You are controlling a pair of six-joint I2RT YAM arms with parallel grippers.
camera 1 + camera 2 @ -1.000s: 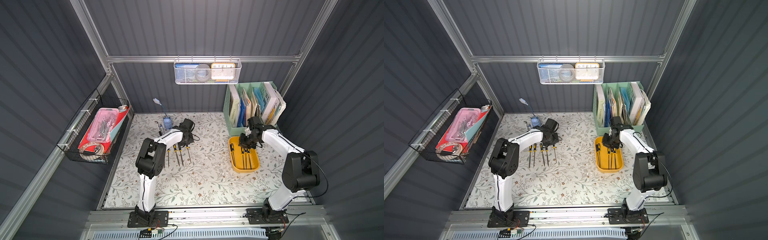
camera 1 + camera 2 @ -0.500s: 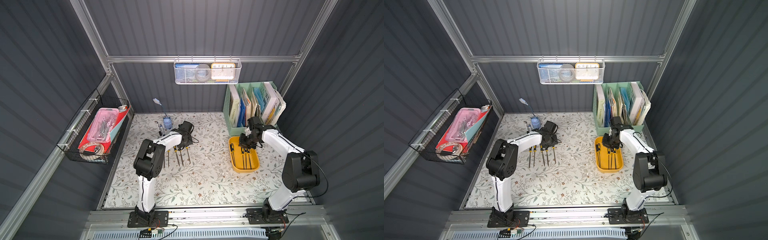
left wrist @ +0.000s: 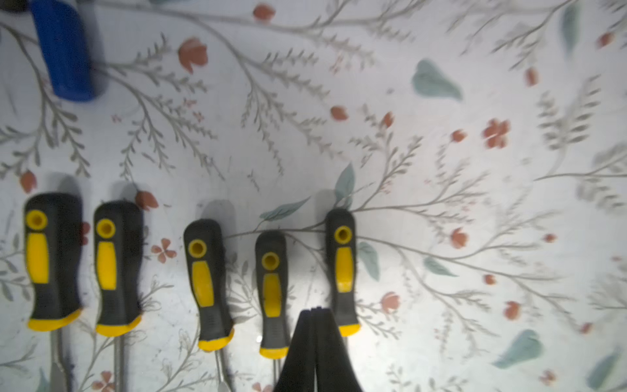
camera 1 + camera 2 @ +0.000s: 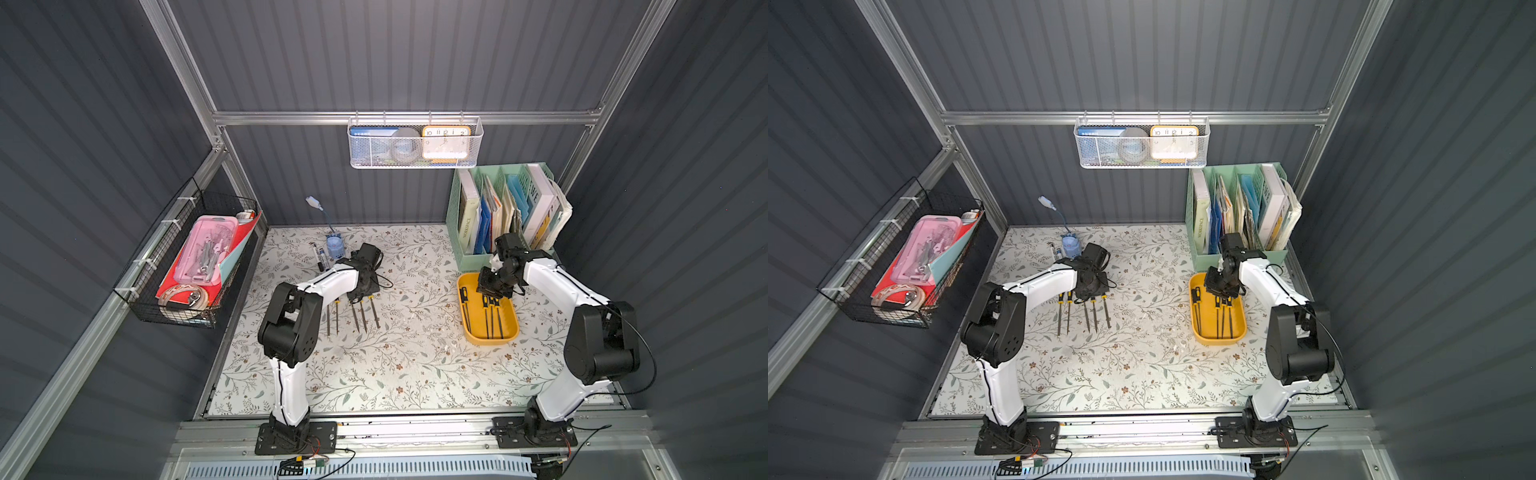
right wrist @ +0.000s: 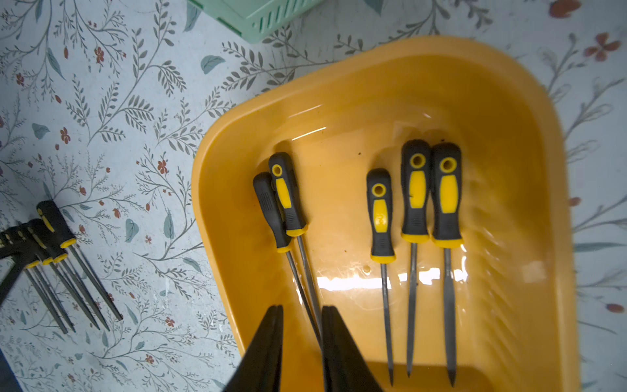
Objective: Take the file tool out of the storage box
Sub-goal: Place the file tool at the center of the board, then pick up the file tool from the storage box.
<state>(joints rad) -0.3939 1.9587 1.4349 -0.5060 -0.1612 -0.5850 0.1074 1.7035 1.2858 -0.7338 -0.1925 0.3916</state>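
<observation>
Yellow plastic, the storage box point(image 4: 510, 322) stands on the right side of the floral table point(image 4: 395, 374), just in front of the green book rack point(image 4: 467, 262). Five boxed files point(image 5: 416, 190) lie inside it: two overlapping, three side by side. The right gripper point(image 5: 302, 310) hangs over the box, fingers apart and clamped on nothing; the shafts of the overlapping pair run into the gap. The left gripper point(image 3: 315, 311) hangs over a row of five loose files point(image 3: 203, 281) on the table, fingers together and empty.
</observation>
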